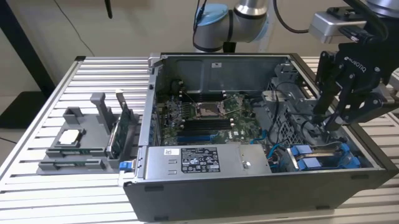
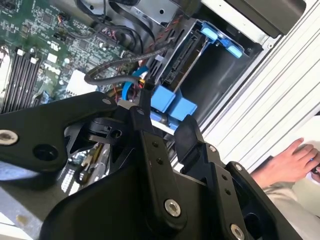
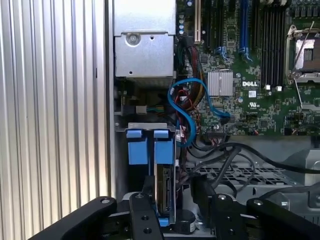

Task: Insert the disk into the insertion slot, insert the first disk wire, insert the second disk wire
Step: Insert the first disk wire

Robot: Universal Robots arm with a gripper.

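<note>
Lab: robot arm (image 1: 248,15), alu bench (image 1: 93,77).

Exterior view: the arm (image 1: 249,11) runs out of frame at two o'clock. First wrist view: the disk (image 3: 163,192) is mostly hidden inside the insertion slot (image 3: 134,175). Second wrist view: a person's hand (image 2: 287,162) is cropped by the frame edge.

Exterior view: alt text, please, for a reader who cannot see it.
The gripper hangs over an open computer case, just above the blue-tabbed insertion slot at the exterior view's right. The case sits on a slatted metal table beside a grey parts tray.
</note>
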